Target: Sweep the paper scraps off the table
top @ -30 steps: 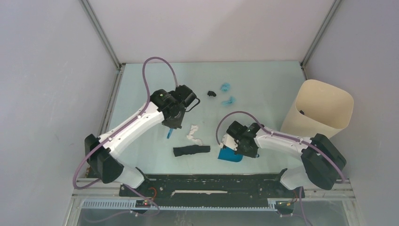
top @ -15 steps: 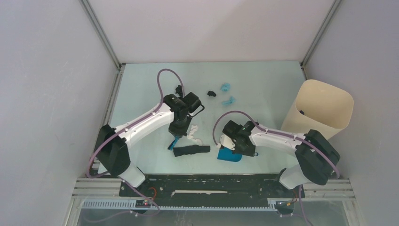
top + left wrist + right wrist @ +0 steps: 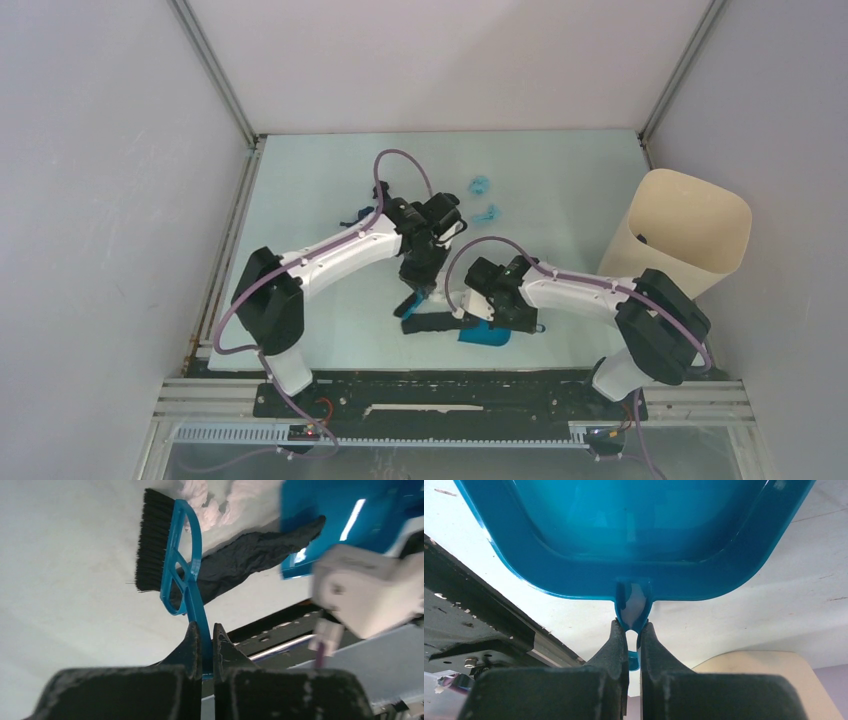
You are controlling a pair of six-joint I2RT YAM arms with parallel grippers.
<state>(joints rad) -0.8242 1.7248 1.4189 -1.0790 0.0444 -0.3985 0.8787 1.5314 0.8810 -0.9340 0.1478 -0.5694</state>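
My left gripper (image 3: 204, 630) is shut on the handle of the blue hand brush (image 3: 176, 560), bristles down on the table (image 3: 300, 180). A long black paper scrap (image 3: 240, 560) lies just right of the brush, its far end on the lip of the blue dustpan (image 3: 340, 515), with white scraps (image 3: 215, 505) beside it. From above, the brush (image 3: 410, 303) and black scrap (image 3: 435, 322) sit left of the dustpan (image 3: 485, 336). My right gripper (image 3: 633, 630) is shut on the dustpan's handle tab (image 3: 634, 602). Two light blue scraps (image 3: 479, 184) lie farther back.
A tall beige bin (image 3: 685, 235) stands at the right edge of the table, also behind the dustpan (image 3: 749, 675). Dark scraps lie behind the left arm. The black rail (image 3: 450, 390) runs along the near edge.
My left arm has swung right and nearer with the brush, pushing the white and black scraps up to the dustpan. The right arm has kept the dustpan almost in place.
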